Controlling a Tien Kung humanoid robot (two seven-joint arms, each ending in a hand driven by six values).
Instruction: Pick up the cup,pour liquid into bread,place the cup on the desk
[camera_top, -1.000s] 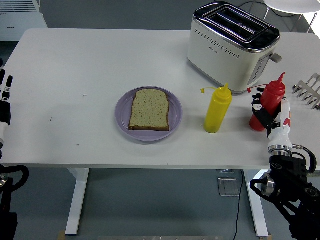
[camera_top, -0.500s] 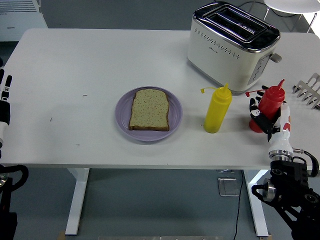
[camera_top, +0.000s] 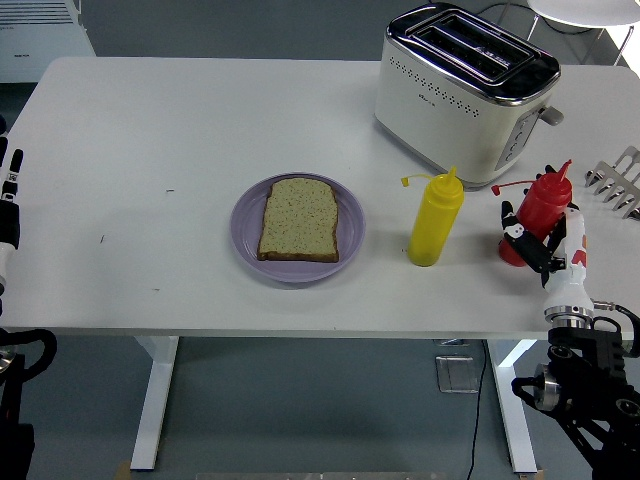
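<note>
Right hand (camera_top: 545, 245) around red bottle (camera_top: 537, 210)

White table (camera_top: 150, 130) w/ white legs on grey floor (camera_top: 300, 400); white chair (camera_top: 585, 12) top right.

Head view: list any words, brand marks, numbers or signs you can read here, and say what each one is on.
Nothing can be read in this frame.
Toaster: a small dark mark on its front side, too small and blurred to read.
Yellow squeeze bottle: no label visible.
Red squeeze bottle: no label visible; the right hand covers part of it.
Purple plate and bread: no print.
</note>
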